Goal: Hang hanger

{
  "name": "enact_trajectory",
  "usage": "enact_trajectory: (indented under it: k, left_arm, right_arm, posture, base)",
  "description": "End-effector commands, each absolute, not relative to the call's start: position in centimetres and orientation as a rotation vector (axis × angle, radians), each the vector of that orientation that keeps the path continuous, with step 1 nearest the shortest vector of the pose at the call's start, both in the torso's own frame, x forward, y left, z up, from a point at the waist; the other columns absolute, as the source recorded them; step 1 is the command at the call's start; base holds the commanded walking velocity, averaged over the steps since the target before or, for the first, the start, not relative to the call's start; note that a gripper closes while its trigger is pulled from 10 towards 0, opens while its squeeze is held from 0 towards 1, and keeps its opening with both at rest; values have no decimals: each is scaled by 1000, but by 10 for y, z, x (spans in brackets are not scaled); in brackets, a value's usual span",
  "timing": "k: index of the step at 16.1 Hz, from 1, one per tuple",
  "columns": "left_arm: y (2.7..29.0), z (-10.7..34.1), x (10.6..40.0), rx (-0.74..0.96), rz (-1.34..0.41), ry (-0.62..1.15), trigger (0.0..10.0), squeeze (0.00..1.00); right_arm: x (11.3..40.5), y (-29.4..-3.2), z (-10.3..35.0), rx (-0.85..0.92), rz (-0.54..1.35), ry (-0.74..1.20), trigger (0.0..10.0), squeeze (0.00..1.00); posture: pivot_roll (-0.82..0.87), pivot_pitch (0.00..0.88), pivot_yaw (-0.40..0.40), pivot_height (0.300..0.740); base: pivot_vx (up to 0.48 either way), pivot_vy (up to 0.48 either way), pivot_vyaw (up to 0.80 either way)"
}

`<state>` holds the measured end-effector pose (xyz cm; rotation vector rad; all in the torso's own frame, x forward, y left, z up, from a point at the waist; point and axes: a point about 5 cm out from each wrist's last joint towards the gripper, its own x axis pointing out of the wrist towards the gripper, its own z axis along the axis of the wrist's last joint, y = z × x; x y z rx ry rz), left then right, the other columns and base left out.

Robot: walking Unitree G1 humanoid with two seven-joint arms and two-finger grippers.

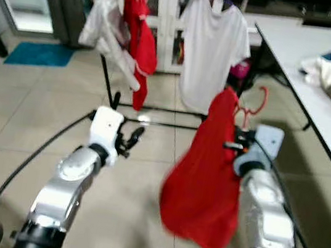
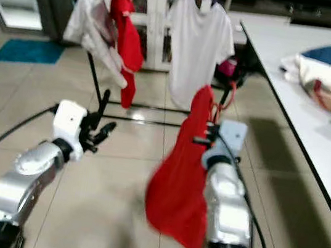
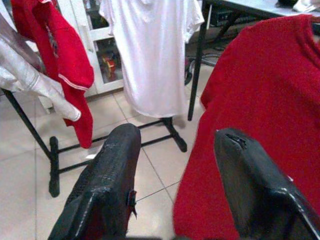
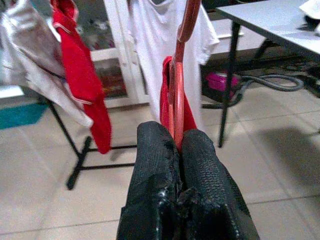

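The right gripper (image 4: 176, 145) is clamped on the stem of a red hanger (image 4: 178, 90), whose hook rises above the fingers; a red garment (image 1: 204, 180) droops from it beside the right arm, above the tiled floor (image 1: 132, 219). The left gripper (image 3: 175, 165) hangs with fingers apart, holding nothing; ahead, the black clothes rack (image 1: 110, 100) carries a white shirt (image 1: 211, 50), a red top (image 1: 138, 33) and a pale garment (image 1: 108, 28); no writing is legible.

open floor (image 1: 143, 189) ahead, hung shirts (image 1: 212, 43) beyond
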<state>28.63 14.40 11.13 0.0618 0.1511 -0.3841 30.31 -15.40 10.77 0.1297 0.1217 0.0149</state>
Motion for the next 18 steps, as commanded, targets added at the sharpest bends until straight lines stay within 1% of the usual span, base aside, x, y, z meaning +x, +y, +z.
enact_trajectory:
  k: [1,3,7,8,11,14,16,18]
  left_arm:
    - [148,117,286,62,-370,128,10000,0]
    - [148,118,287,40,-370,128,10000,0]
    - [150,118,288,22,-344,128,10000,0]
    - [149,118,287,-3,-348,126,10000,0]
    - [150,117,285,-27,-326,165,10000,0]
    - [156,117,288,-72,-315,177,10000,0]
    - [155,119,289,-36,-303,161,10000,0]
    - [154,121,291,-38,-291,147,10000,0]
  right_arm:
    - [305,-145,119,166,59,68,10000,0]
    - [303,-140,122,160,96,49,10000,0]
    - [304,-140,120,129,107,58,10000,0]
    - [305,-137,121,97,128,57,10000,0]
    - [306,-135,122,99,136,57,10000,0]
    - [304,-135,122,107,131,55,10000,0]
    - [305,-138,121,101,123,59,10000,0]
    - [305,-139,120,105,118,65,10000,0]
  posture:
    - [-79,0,44,740]
    - [-87,0,55,740]
    - [-82,0,37,740]
    - [-76,0,31,740]
    - [-70,0,38,740]
    - [-80,0,42,740]
    - [-84,0,35,740]
    - [-80,0,34,740]
  base:
    - [281,0,0]
    - [296,0,0]
    - [313,0,0]
    - [315,0,0]
    - [307,0,0]
    - [0,0,0]
    - [0,0,0]
    - [0,0,0]
